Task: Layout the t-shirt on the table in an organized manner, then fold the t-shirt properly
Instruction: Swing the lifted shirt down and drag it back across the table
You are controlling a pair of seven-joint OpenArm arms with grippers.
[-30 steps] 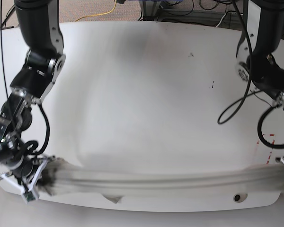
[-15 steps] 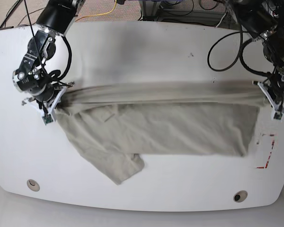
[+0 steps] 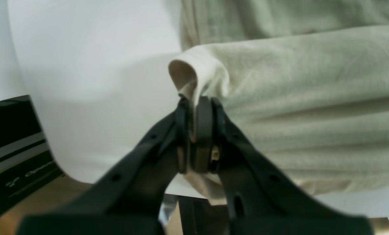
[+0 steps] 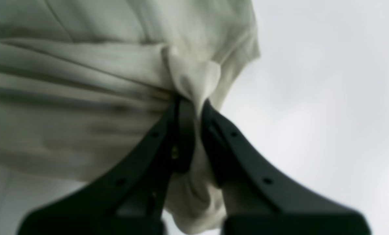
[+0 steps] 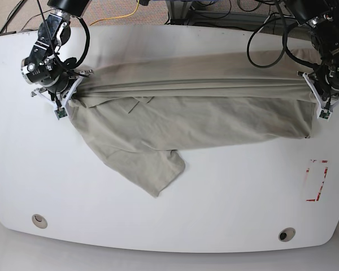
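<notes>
The t-shirt (image 5: pixel 192 121) now lies spread across the far half of the desk (image 5: pixel 214 197), its upper edge pulled into a taut band between my two hands, one sleeve trailing toward the desk's near edge. A second ago it was only a bunched strip hanging at that near edge; I have since swept it across the desk, so most of the cloth has landed flat. My left hand (image 3: pixel 197 107) is clamped on a rolled corner of the shirt, and my right hand (image 4: pixel 194 104) is clamped on a gathered knot of fabric at the opposite corner. I judge the layout nearly done; the folded-over sleeve needs smoothing before folding.
</notes>
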